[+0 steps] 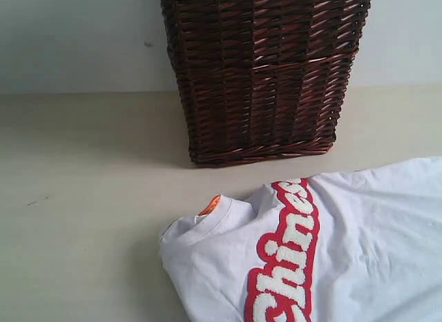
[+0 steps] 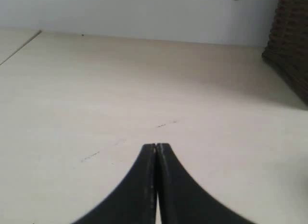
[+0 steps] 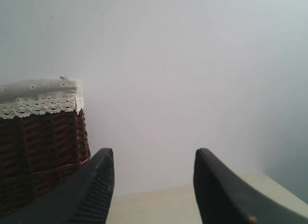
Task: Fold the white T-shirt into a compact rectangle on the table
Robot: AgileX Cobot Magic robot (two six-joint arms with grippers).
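Nearest cam: white T-shirt (image 1: 373, 246), spread on table (image 1: 83, 197) in front of wicker basket (image 1: 262, 80), partly out of frame. Collar w/ orange tag (image 1: 210, 205) points to L arm's side; body runs off to R arm's side, so long axis lies across both arms. L gripper (image 2: 156, 147): jaws pressed together, empty, only bare table ahead. R gripper (image 3: 153, 156): jaws wide, empty, aimed at wall. Neither wrist cam sees shirt. Judgement: R arm nearer bulk of cloth, L nearer collar.

Beige table (image 1: 83, 197) bears wicker basket (image 1: 262, 80); white T-shirt (image 1: 366, 246), seemingly flat.
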